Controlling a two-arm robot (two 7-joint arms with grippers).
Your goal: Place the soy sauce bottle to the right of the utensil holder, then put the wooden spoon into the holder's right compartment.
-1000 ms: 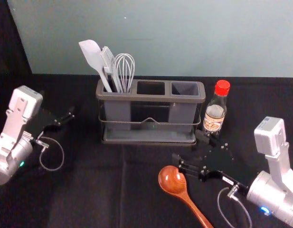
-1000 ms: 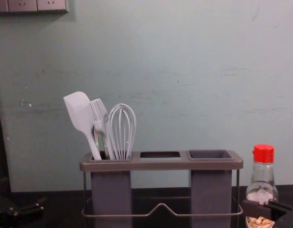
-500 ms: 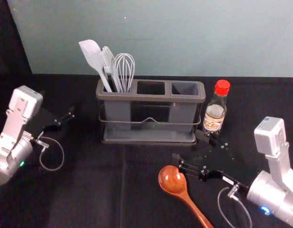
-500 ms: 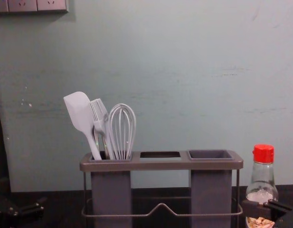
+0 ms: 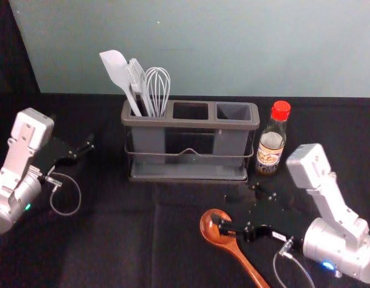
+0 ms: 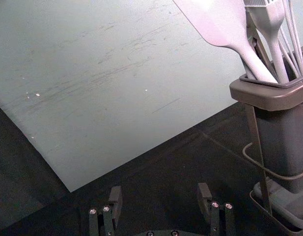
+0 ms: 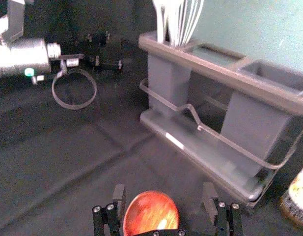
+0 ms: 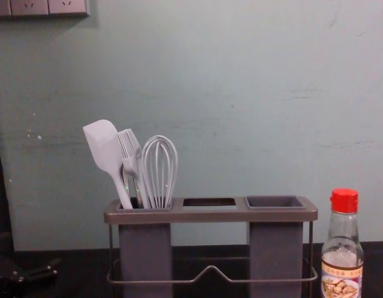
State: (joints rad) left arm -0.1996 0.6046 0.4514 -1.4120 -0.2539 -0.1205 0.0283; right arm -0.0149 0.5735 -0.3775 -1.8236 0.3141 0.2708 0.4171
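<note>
The fingers (image 6: 115,200) stand apart; a spatula (image 6: 222,22) leans in the utensil holder (image 6: 271,97).

We see a bright red cap on the clear glass soy sauce bottle (image 8: 343,239), its label banded orange above a pale, tan-patterned picture. The round-bowled wooden spoon (image 5: 210,231) is glossy reddish-brown. We find the three-slot utensil holder (image 8: 210,215) dark grey with a brownish rim, the flat spatula (image 8: 104,148), bristled brush (image 8: 130,149) and wire whisk (image 8: 159,202) pale grey, the cloth (image 5: 113,246) black, and the grey-green wall (image 8: 210,112) faintly streaked.
</note>
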